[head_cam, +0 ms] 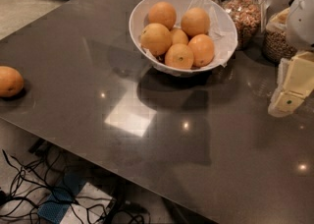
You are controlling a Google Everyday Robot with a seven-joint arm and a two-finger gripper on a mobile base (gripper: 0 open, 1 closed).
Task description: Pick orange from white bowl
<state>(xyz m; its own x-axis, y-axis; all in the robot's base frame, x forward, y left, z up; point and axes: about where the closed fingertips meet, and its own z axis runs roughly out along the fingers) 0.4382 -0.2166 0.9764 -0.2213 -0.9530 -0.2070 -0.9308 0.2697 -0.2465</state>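
Note:
The white bowl (223, 25) stands on the dark table at the back, right of centre, lined with crinkled white paper. It holds several oranges; the front one (179, 56) shows a small dark stem dot, and a smaller orange (178, 36) sits in the middle of the pile. My gripper (289, 90), cream-coloured, hangs at the right edge of the view above the table. It is well to the right of the bowl and a little nearer the front, touching nothing and holding nothing that I can see.
A lone orange (10, 81) lies on the table at the far left edge. Glass jars of grains (245, 14) stand behind and right of the bowl. Cables and a box (73, 203) lie on the floor below the table's front edge.

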